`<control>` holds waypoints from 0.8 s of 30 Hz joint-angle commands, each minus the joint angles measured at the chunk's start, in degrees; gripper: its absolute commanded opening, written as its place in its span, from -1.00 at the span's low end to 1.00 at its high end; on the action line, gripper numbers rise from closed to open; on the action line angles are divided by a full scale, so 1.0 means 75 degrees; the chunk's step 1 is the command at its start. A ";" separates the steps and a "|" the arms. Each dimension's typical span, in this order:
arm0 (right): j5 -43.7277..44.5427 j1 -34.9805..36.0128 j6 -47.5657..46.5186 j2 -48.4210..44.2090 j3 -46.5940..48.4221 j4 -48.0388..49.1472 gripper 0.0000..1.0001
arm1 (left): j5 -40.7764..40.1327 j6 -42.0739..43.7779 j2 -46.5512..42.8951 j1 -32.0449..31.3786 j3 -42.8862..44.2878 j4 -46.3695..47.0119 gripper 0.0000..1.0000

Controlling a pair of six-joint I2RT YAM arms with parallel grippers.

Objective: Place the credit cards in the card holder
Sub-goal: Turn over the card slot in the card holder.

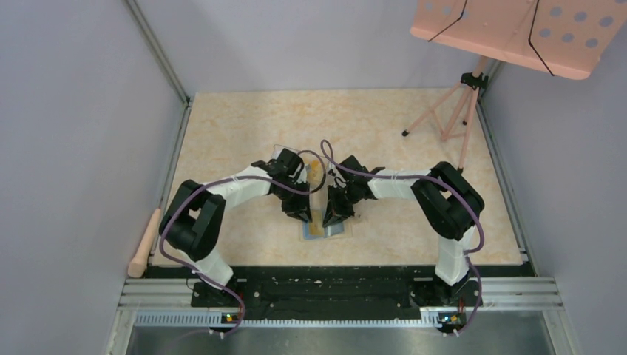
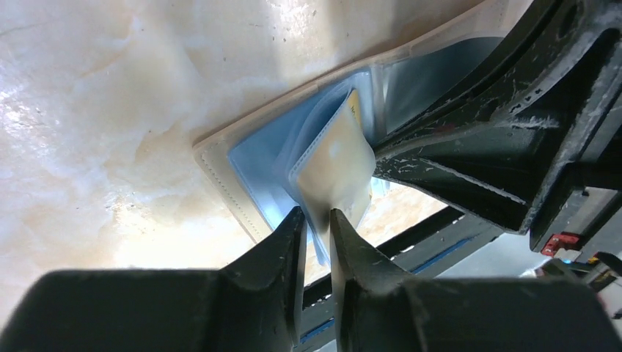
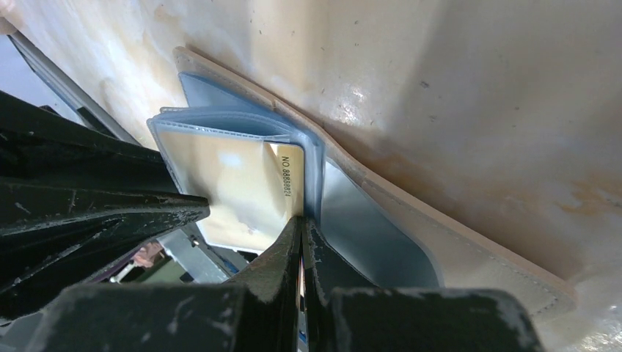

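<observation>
One card holder (image 3: 381, 220), one credit card (image 3: 242, 198)

Both arms bent inward, left gripper (image 2: 317, 227) slightly parted, right gripper (image 3: 301, 231) closed.

Bright overhead light; glare on table (image 2: 110, 110); near pincers blurred.

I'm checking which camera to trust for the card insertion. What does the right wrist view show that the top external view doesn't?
Only the right wrist view: the printed number on the credit card, which sits partly inside a blue pocket of the card holder, and the right pincer shut at that pocket's edge. Only the top view: a clear box and a pink stand. Both: the open holder between both pincers.
</observation>
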 commanded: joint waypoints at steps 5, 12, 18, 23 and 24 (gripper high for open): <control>0.0163 0.0086 -0.0175 0.0102 0.0174 -0.0340 -1.00 | -0.0884 0.0583 0.0383 -0.0393 0.0975 -0.1162 -0.52; 0.0097 0.0088 -0.0155 0.0087 0.0210 -0.0340 -1.00 | -0.1207 0.0887 0.0781 -0.0647 0.1437 -0.1690 -0.22; 0.0061 0.0086 -0.0156 0.0091 0.0204 -0.0337 -1.00 | -0.0969 0.0913 0.0983 -0.0806 0.1601 -0.1663 -0.42; 0.0053 0.0086 -0.0161 0.0063 0.0170 -0.0339 -1.00 | -0.0775 0.0803 0.0882 -0.0828 0.1524 -0.1479 -0.53; 0.0051 0.0086 -0.0166 0.0051 0.0157 -0.0340 -1.00 | -0.0781 0.0772 0.0825 -0.0822 0.1520 -0.1464 -0.54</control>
